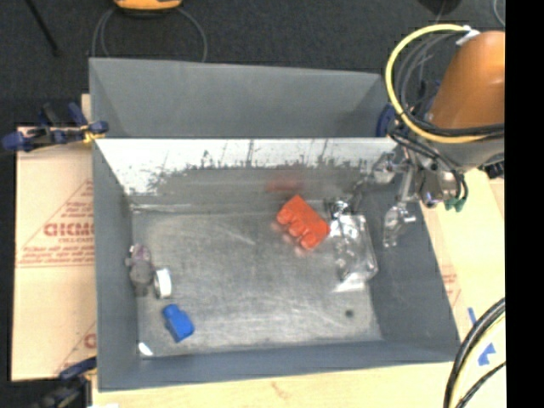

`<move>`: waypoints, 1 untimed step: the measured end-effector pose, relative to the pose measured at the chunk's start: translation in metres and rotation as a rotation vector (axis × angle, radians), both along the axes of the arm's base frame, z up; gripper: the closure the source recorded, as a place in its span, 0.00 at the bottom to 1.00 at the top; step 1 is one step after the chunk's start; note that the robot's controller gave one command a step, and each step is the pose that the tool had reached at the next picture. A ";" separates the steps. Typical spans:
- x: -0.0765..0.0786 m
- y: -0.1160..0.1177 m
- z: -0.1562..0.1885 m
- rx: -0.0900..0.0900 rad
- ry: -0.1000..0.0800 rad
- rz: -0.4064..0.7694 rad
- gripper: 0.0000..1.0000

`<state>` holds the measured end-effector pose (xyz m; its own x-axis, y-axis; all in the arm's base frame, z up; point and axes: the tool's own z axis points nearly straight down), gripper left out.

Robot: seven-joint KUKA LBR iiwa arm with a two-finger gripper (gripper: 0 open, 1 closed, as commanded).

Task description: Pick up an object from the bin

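Mid floor of bin [255, 287] lying open, wide lane running L-R. Orange block [302, 222] + crinkled clear wrapper [354, 252] crowding upper R, just beside my gripper [396, 219]; I'm hanging close to R wall. Blue block [178, 322], white piece [162, 283], greyish bit [138, 264] sitting near L wall.

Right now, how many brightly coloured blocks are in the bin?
2. An orange block lies near the far wall, right of centre, beside a crumpled clear wrapper; a blue block lies near the front left corner. None looks hidden.
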<state>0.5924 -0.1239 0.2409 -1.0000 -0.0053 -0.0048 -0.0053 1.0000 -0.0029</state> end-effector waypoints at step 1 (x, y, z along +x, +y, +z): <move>0.041 0.028 -0.138 0.001 0.002 0.238 0.00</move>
